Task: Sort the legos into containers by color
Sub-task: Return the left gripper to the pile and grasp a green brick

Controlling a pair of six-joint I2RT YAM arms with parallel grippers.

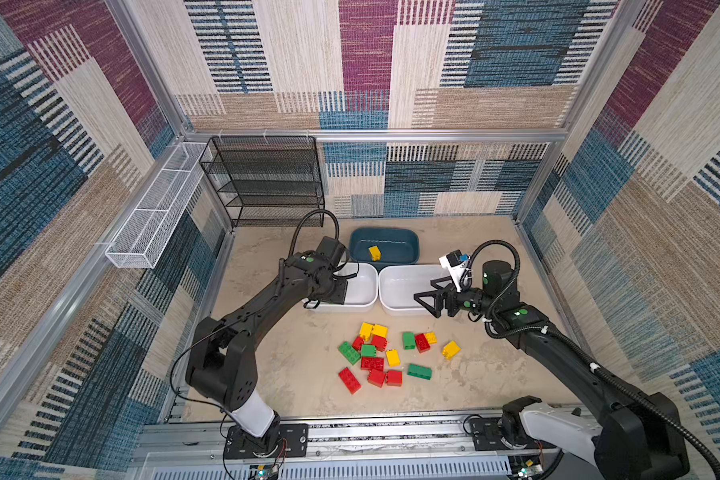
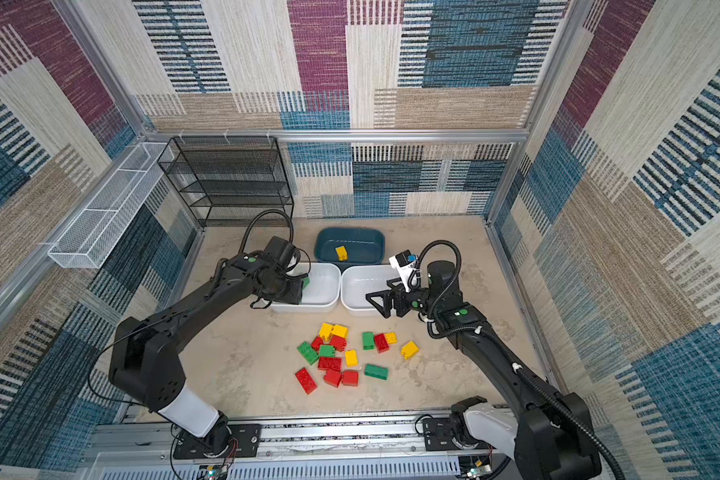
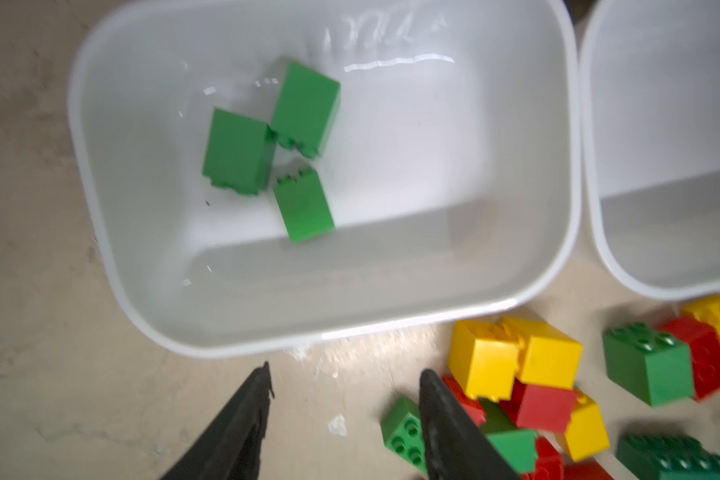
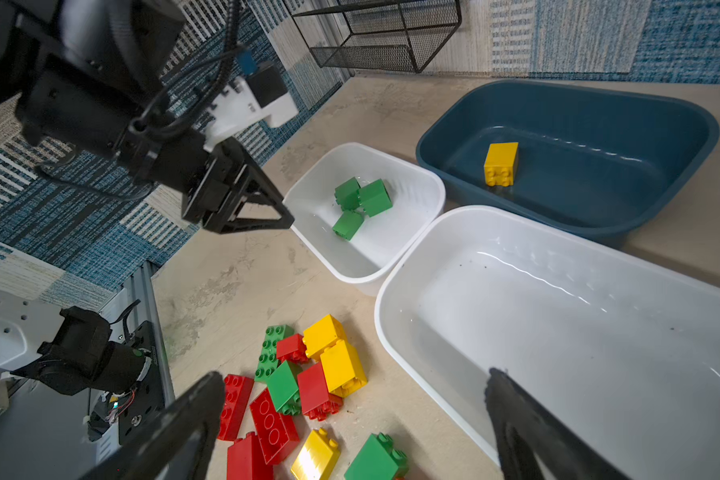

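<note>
Three green legos (image 3: 304,108) lie in the left white container (image 3: 350,299). My left gripper (image 3: 346,374) hangs open above that tub's near rim with nothing between its jaws; in both top views it (image 1: 337,291) covers the tub's left end. One yellow lego (image 1: 374,252) sits in the teal container (image 1: 391,239). The right white container (image 1: 400,286) holds nothing that I can see. Several loose red, green and yellow legos (image 1: 371,363) lie on the table in front of the tubs. My right gripper (image 1: 427,301) stands wide open and empty over the right tub's front edge.
A black mesh rack (image 1: 267,178) stands at the back left, and a long white wire basket (image 1: 159,216) hangs on the left wall. The arms' metal rail (image 1: 350,432) runs along the table's front edge. Patterned walls close in three sides.
</note>
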